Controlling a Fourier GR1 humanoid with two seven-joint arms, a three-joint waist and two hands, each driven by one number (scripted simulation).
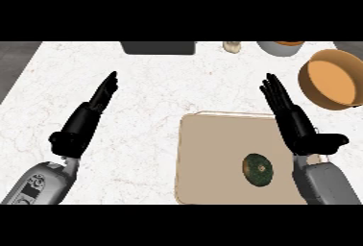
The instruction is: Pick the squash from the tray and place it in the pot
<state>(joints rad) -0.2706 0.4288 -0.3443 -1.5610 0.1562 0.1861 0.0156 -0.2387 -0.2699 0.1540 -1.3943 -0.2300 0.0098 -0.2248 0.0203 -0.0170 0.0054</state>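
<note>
The squash (258, 169), judged firm, rounded and fairly light, is best grasped around its sides by the open, straight-fingered right hand (292, 115) nearby.

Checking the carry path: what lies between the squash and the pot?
In the head view, only bare tray, the right hand over the tray's right edge, then counter separate squash and pot.

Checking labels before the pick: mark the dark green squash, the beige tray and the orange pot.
Dark green round squash (258, 169), head view, its top centre.
Beige flat tray (212, 158), head view, bare surface left of the squash.
Orange round pot (309, 86), head view, its left rim.
</note>
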